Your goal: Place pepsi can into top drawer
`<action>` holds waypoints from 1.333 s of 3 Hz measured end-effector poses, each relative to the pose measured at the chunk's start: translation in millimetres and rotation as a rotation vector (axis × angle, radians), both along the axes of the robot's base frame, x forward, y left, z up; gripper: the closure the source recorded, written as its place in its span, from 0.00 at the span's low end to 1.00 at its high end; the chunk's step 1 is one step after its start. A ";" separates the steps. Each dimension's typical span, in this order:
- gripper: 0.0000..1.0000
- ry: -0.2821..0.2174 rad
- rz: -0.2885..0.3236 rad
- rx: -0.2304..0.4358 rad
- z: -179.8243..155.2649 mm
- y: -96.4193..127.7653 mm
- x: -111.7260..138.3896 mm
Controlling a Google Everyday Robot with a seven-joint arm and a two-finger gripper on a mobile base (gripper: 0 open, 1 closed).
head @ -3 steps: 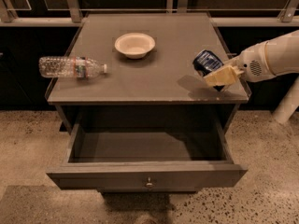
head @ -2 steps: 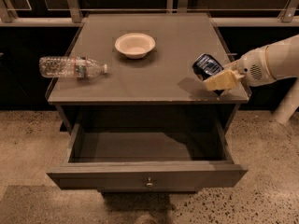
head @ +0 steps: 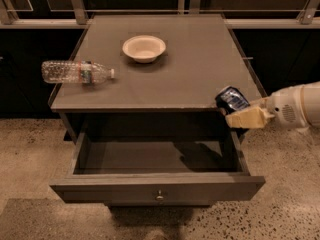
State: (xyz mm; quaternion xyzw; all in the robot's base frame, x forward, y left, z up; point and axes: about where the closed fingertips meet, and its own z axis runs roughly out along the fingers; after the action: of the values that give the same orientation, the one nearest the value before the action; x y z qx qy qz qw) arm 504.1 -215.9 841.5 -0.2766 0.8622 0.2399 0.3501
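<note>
The pepsi can [head: 231,99] sits tilted in the claw [head: 236,109], whose fingers are closed around it. It hangs at the front right corner of the bench [head: 190,76], roughly above the right wall of the open top drawer [head: 155,186]. Let go here, it would probably clip that wall or the bench edge. The better move is to carry it left and forward over the bare drawer floor, lower it below the rim, and only then open the fingers. The bowl [head: 144,48] and water bottle [head: 77,72] lie well apart from this path.
</note>
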 end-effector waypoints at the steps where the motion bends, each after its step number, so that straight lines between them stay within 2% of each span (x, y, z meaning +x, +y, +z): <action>1: 1.00 0.034 -0.030 0.005 -9.4 -2.8 -28.7; 2: 1.00 0.083 -0.029 0.029 -25.0 -0.8 -42.4; 3: 1.00 0.156 -0.017 0.057 -53.8 0.2 -46.1; 4: 1.00 0.217 0.049 0.073 -92.8 15.8 -36.3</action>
State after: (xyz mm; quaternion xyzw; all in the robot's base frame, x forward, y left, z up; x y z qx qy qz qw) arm 467.8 -200.1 748.7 -0.2572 0.8786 0.3085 0.2584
